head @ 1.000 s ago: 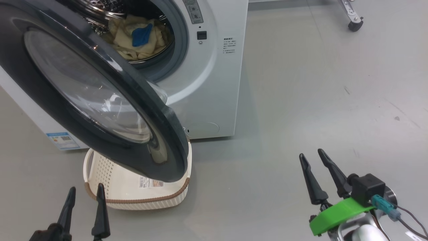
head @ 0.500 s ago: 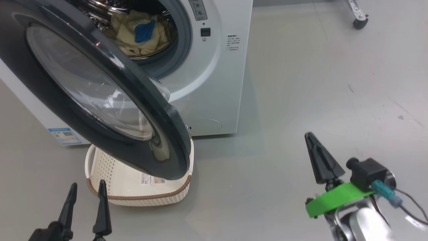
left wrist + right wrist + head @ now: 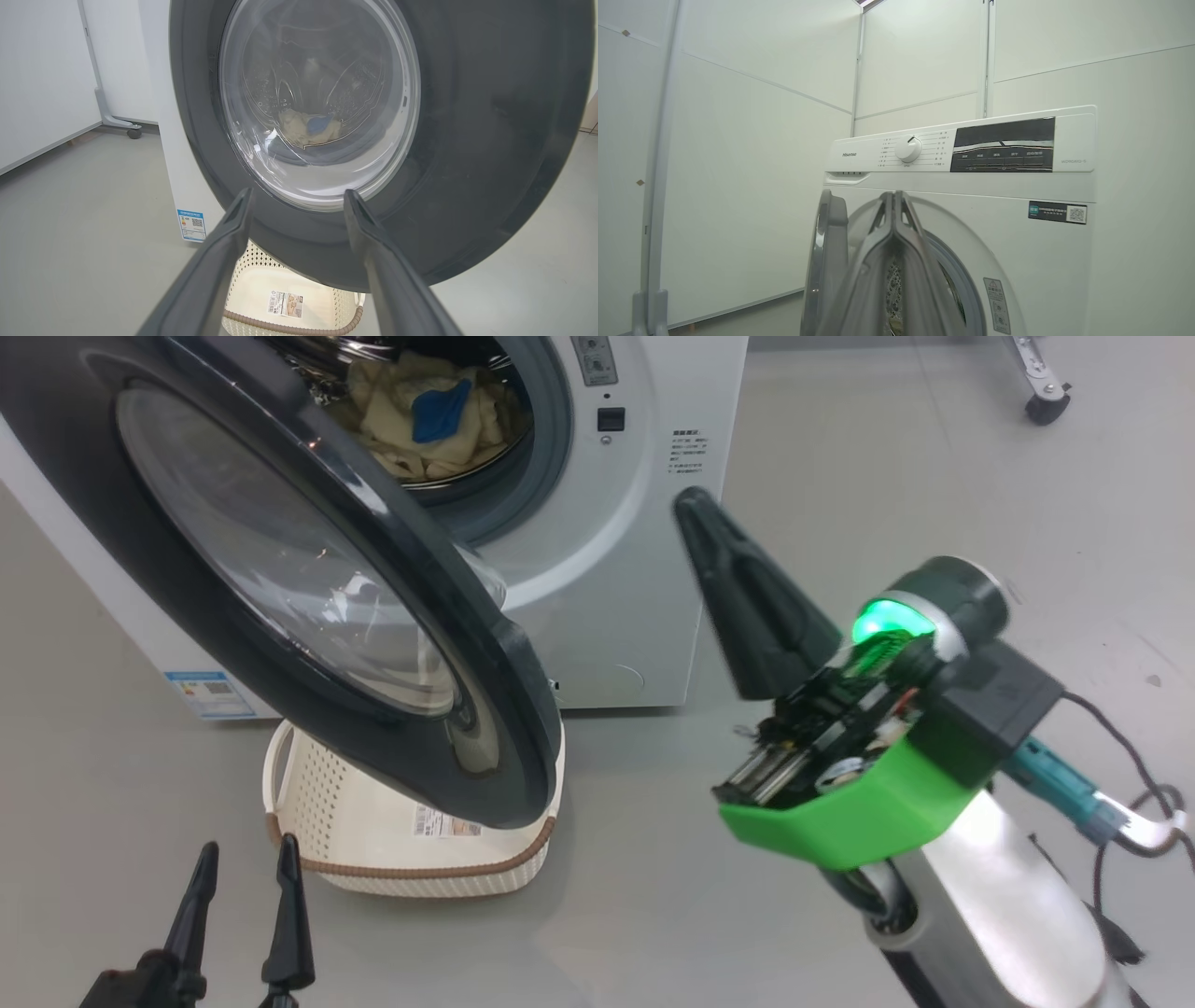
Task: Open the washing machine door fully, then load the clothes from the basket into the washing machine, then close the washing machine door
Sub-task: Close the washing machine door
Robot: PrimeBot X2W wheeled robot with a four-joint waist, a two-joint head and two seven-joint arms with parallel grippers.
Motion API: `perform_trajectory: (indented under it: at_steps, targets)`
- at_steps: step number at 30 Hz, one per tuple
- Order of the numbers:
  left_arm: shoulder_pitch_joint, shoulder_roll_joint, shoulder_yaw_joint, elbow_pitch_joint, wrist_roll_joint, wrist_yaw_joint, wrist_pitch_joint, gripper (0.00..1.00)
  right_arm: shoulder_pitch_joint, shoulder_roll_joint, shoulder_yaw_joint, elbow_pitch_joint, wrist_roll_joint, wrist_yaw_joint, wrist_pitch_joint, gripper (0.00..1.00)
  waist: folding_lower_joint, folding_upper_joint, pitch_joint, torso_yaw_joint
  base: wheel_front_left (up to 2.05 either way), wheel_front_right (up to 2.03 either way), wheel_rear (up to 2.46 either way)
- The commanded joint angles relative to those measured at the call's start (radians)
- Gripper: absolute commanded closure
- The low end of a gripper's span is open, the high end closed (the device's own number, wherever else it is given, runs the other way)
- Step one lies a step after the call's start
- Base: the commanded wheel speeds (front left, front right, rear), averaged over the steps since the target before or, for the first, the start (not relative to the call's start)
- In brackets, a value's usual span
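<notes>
The washing machine (image 3: 625, 551) stands with its door (image 3: 280, 579) swung out to the left, black rim and glass window facing me. The pale yellow clothes (image 3: 439, 415) with a blue patch lie inside the metal drum, and show through the door glass (image 3: 308, 128) in the left wrist view. Under the door's lower edge sits the basket (image 3: 411, 845) on the floor, holding nothing but its base label. My left gripper (image 3: 245, 863) hangs low in front of the basket, open and holding nothing. My right gripper (image 3: 695, 509) is raised right of the door, fingers pressed together (image 3: 896, 198), shut on nothing.
Grey floor spreads to the right of the machine. A caster wheel (image 3: 1046, 406) of a frame stands far right, another stand foot (image 3: 133, 133) by the white wall panels. A cable (image 3: 1144, 803) trails from my right wrist. The machine's control panel (image 3: 971, 149) faces the right wrist camera.
My right arm has risen and swung left towards the machine's front, and its fingers have gone from open to shut. The left gripper stayed put. The head camera has shifted a little.
</notes>
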Motion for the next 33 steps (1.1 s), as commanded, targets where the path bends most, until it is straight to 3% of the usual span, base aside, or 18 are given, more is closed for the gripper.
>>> perform_trajectory:
  at_steps: [1, 7, 11, 23, 33]
  targets:
    - [-0.039, 0.018, 0.03, -0.039, 0.0, 0.001, -0.014, 0.0, -0.041, 0.007, 0.042, -0.034, 0.016, 0.002, -0.005, 1.0, -0.0001, -0.0001, 0.001, 0.01, 0.0, 0.0, 0.0]
    - [-0.057, 0.021, 0.015, -0.046, -0.001, 0.001, -0.014, 0.0, -0.072, 0.007, 0.244, 0.002, 0.083, 0.002, -0.005, 1.0, -0.0001, -0.0001, 0.01, 0.053, 0.0, 0.0, 0.0]
    - [-0.066, 0.019, 0.005, -0.049, -0.004, 0.001, -0.014, 0.0, -0.052, 0.007, 0.316, 0.063, 0.112, 0.002, -0.005, 1.0, -0.0001, -0.0001, 0.024, 0.083, 0.0, 0.0, 0.0]
    - [-0.098, 0.014, -0.017, -0.063, -0.009, 0.001, -0.014, 0.0, -0.006, 0.007, 0.362, 0.285, 0.158, 0.002, -0.005, 1.0, -0.0001, -0.0001, 0.083, 0.124, 0.0, 0.0, 0.0]
    - [-0.123, 0.024, -0.026, -0.07, -0.01, 0.001, -0.014, 0.0, -0.031, 0.007, 0.29, 0.345, 0.172, 0.002, -0.005, 1.0, -0.0001, -0.0001, 0.13, 0.123, 0.0, 0.0, 0.0]
